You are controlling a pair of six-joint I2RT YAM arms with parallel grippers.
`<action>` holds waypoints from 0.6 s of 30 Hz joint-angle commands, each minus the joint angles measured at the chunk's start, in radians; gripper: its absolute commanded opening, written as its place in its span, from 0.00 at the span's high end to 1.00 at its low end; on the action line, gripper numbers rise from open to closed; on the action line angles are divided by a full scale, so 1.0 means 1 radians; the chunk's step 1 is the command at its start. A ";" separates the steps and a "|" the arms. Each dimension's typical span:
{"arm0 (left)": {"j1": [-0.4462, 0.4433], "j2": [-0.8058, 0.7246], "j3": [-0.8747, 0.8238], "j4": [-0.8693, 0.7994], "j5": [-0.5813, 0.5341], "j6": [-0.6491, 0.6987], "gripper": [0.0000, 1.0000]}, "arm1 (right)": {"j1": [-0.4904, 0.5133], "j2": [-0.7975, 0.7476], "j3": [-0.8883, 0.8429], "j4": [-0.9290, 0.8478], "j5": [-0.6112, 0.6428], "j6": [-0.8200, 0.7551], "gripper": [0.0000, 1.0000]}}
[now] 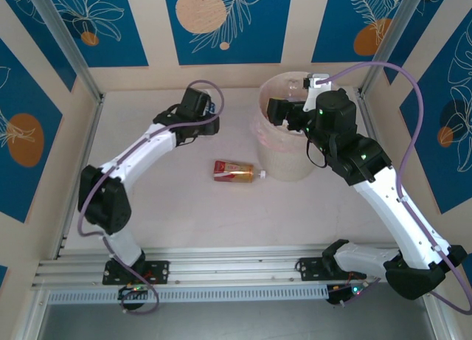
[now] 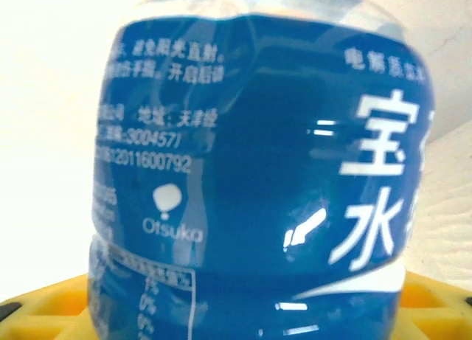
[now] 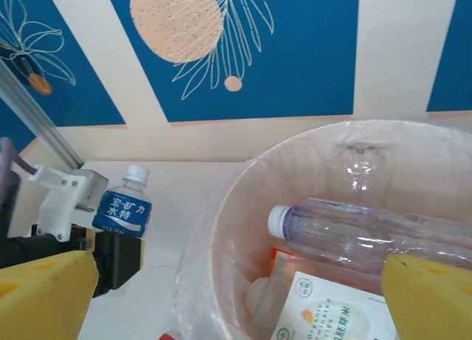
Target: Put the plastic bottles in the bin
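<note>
**A:** so the left gripper (image 2: 236, 314) has its jaws round the upright blue bottle (image 2: 251, 192), just left of the bin (image 1: 284, 170). Properly clamped? can't tell tbh

**B:** squeeze mid-label and lift it well over the rim. The right gripper (image 3: 236, 296) hangs wide open above the bin, so steer round it.

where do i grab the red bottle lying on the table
Grip the red bottle across its labelled body, coming straight down from above. It lies on its side, cap toward the bin, so the pincer should close across its narrow width.
</note>
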 commanded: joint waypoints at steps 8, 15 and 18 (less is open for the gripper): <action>-0.018 -0.265 -0.175 0.260 0.173 0.089 0.40 | -0.003 0.010 -0.004 0.072 -0.232 0.113 0.01; -0.061 -0.388 -0.306 0.521 0.400 0.170 0.40 | -0.013 0.082 0.029 0.119 -0.436 0.172 0.03; -0.075 -0.399 -0.318 0.566 0.490 0.206 0.40 | -0.014 0.117 0.050 0.135 -0.492 0.186 0.06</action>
